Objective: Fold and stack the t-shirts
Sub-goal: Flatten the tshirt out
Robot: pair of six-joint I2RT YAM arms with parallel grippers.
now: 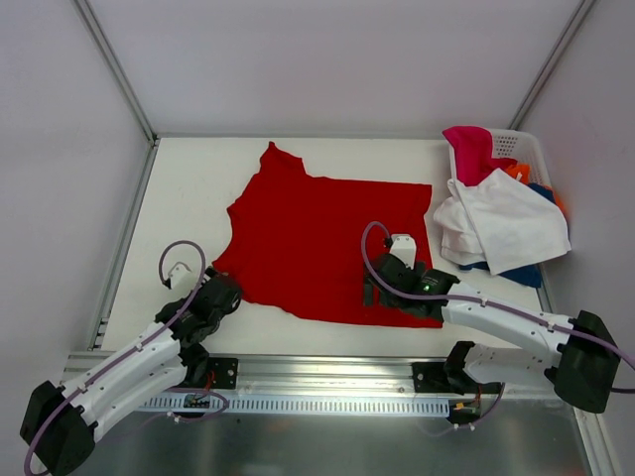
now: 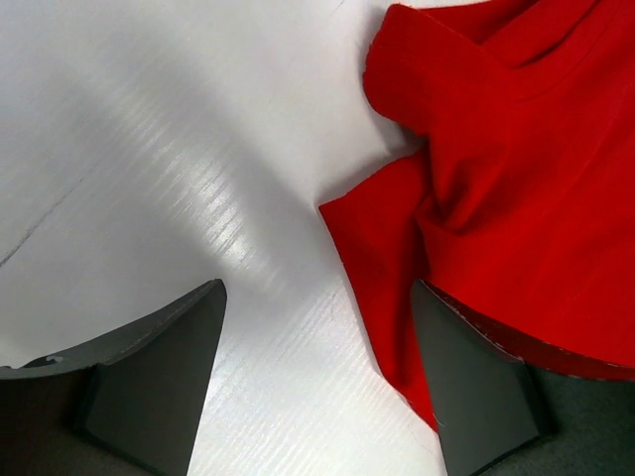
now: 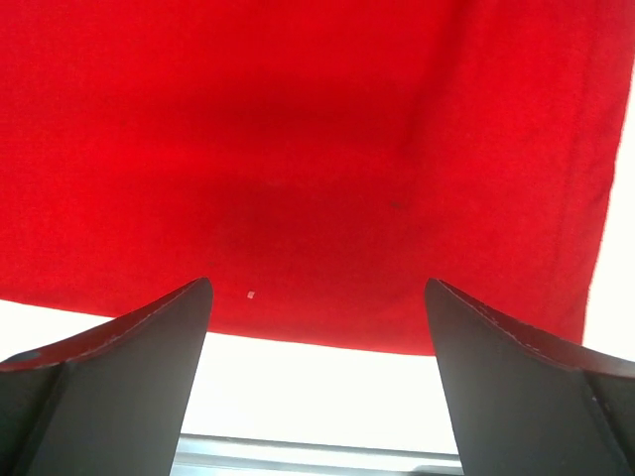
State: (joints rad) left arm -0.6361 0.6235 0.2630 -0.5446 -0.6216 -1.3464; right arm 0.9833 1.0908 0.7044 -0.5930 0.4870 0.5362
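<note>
Spread wide, my left fingers (image 1: 223, 294) straddle the red t-shirt (image 1: 327, 238) at its near-left corner, one over bare surface (image 1: 189, 188) and one over cloth, pinching nothing. My right fingers (image 1: 377, 290) are spread too, above the near hem. At the far right the white basket (image 1: 528, 149) holds a magenta tee (image 1: 471, 149), an orange tee (image 1: 518, 171) and a blue tee (image 1: 521, 271), with a white tee (image 1: 506, 228) draped over its near rim. Bare surface lies left of the red cloth, and a thin strip separates the hem from the rail (image 1: 327, 372). Only my left wrist view shows the corner bunched in folds.
</note>
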